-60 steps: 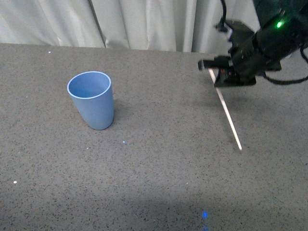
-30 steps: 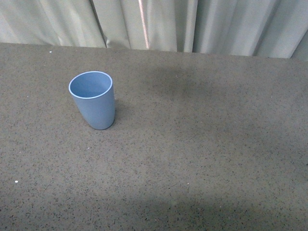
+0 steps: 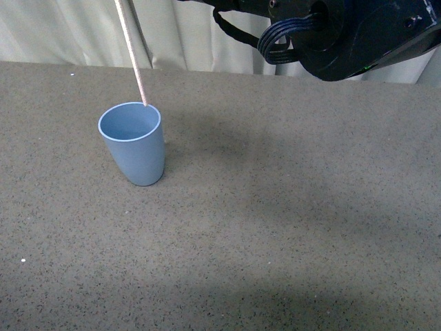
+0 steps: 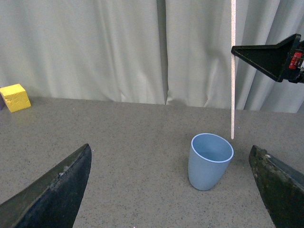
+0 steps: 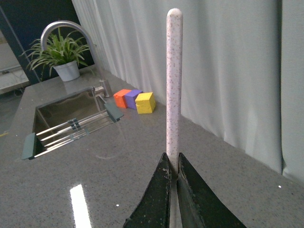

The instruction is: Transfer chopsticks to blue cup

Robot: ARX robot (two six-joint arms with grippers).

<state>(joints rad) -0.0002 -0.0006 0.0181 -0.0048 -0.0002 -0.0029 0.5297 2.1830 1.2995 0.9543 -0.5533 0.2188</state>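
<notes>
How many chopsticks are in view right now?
1. The chopstick is pinched upright in the right gripper, its lower tip just over the blue cup rim. No other is in view.

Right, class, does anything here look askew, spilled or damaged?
Nothing spilled or damaged; the blue cup stands upright. Only oddity: the chopstick, nearly vertical, hangs with its tip at the cup's rim, not over the middle.

Three coloured blocks (image 5: 133, 98) sit beside a sink (image 5: 51, 114) and faucet (image 5: 61, 23).
</notes>
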